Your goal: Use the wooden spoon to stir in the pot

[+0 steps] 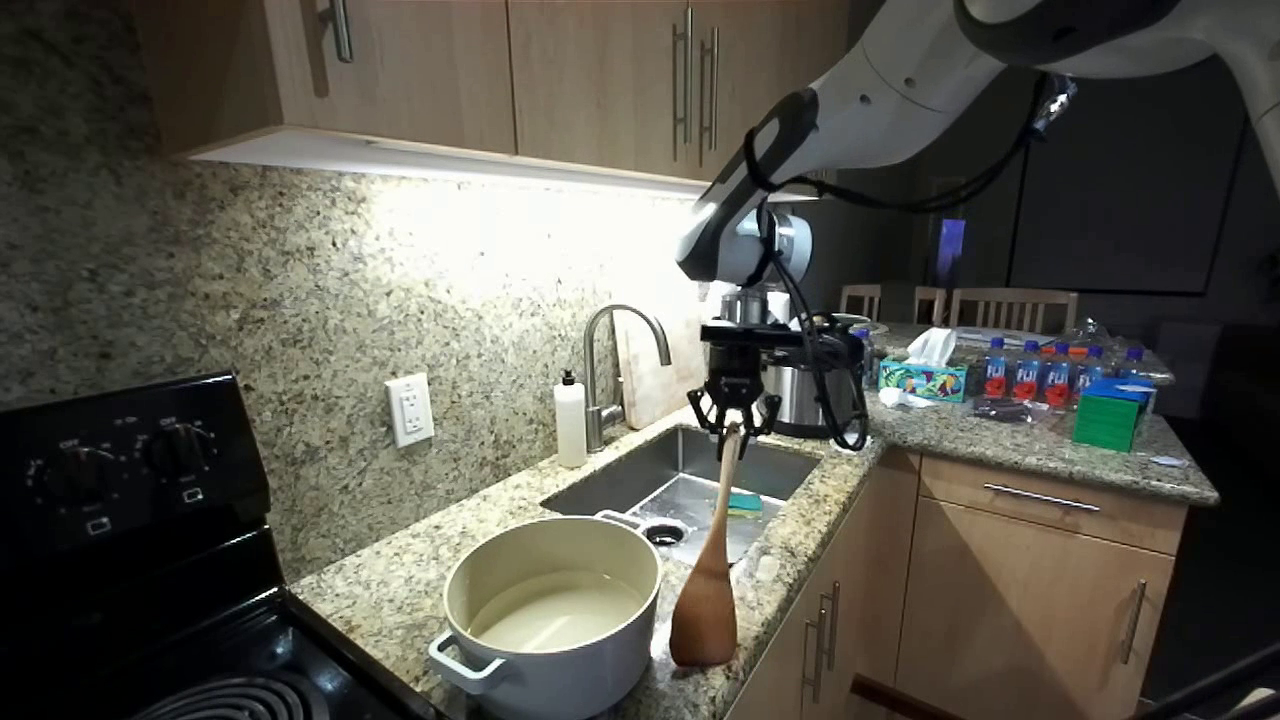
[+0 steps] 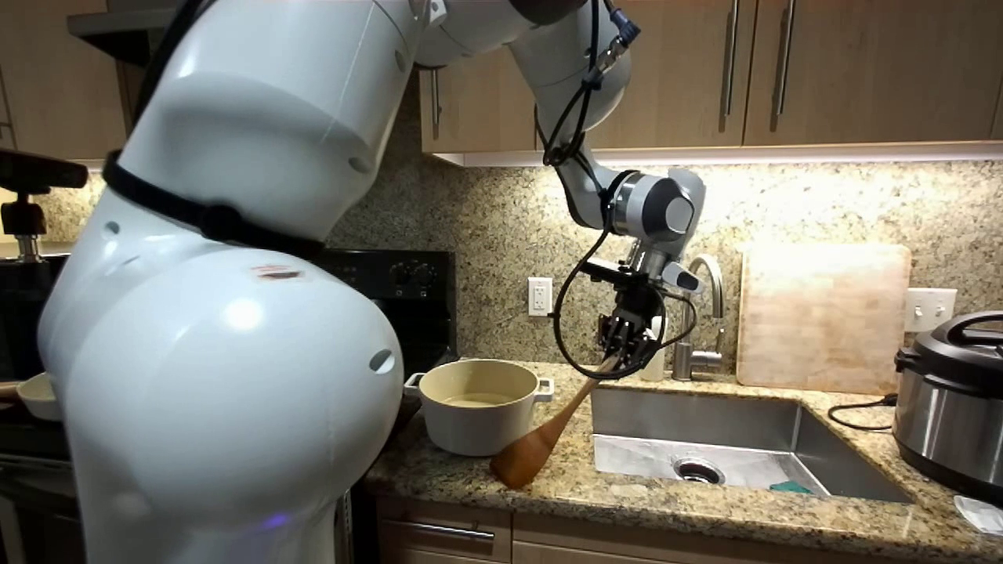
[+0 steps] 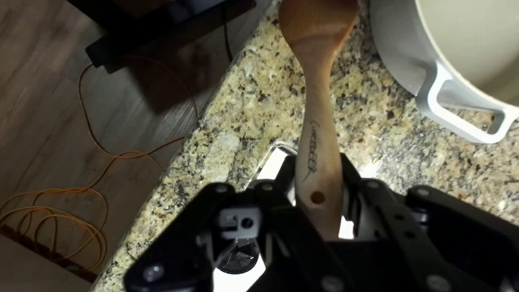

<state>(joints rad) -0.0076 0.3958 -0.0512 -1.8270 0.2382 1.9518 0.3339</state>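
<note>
The wooden spoon [image 1: 706,600] hangs tilted from my gripper [image 1: 733,442], its broad end low beside the pot. My gripper is shut on the top of its handle; the wrist view shows a finger on each side of the handle [image 3: 318,121]. In an exterior view the gripper [image 2: 620,359] is above the sink's near-pot side, and the spoon [image 2: 537,450] slants down in front of the pot [image 2: 474,427]. The cream-white pot [image 1: 590,665] stands on the counter and holds some clear liquid. The spoon is outside the pot; whether its tip touches the counter I cannot tell.
The steel sink [image 2: 689,419] lies beside the pot, with a faucet [image 1: 590,375] and soap bottle [image 1: 570,425] behind it. The black stove [image 1: 300,640] is on the pot's other side. A steel-and-black cooker [image 2: 952,407] and a cutting board [image 2: 823,313] stand past the sink.
</note>
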